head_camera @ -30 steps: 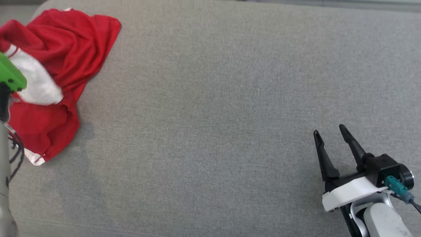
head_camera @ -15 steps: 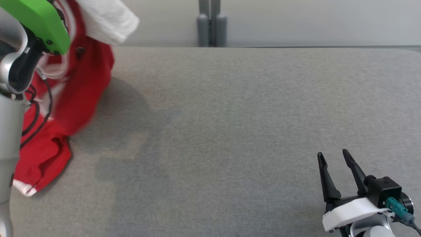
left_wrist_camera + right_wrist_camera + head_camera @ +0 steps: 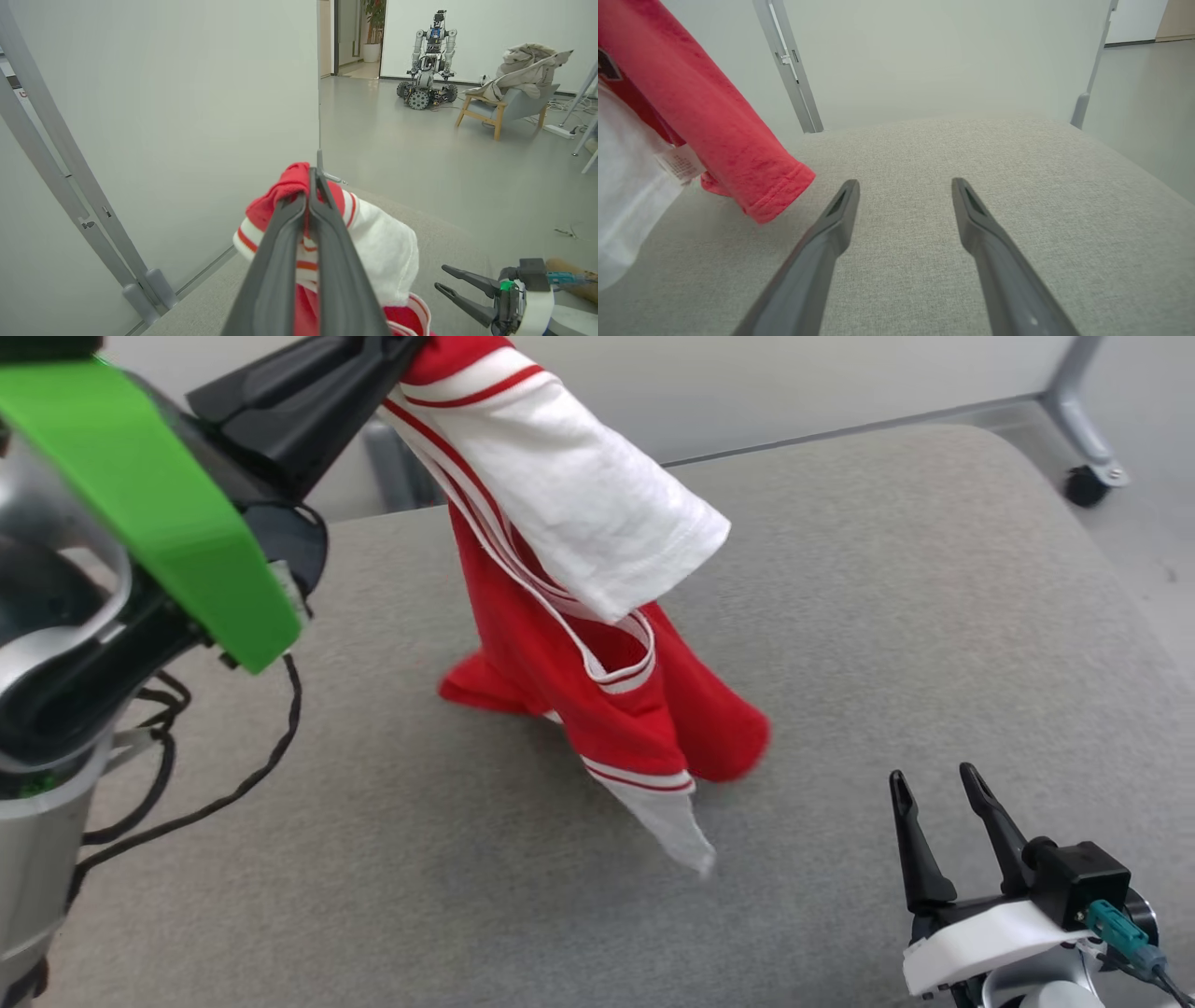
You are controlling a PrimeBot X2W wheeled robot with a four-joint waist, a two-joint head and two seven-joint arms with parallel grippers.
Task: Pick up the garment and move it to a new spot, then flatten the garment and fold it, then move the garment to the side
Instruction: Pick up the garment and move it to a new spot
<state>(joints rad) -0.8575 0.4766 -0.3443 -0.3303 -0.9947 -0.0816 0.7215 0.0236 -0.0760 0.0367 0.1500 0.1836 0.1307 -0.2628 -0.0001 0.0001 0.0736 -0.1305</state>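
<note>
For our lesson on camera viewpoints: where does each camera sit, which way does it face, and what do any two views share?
Head view: up high, looking down at the grey cushion; shows the left gripper shut on the red-and-white jersey and the right gripper open.
Left wrist view: on the high left wrist, facing across the room towards a wheeled robot; own shut fingers.
Right wrist view: low over the cushion, facing a pale partition; own open fingers.
Shared: head and left wrist views both show jersey and right gripper.
</note>
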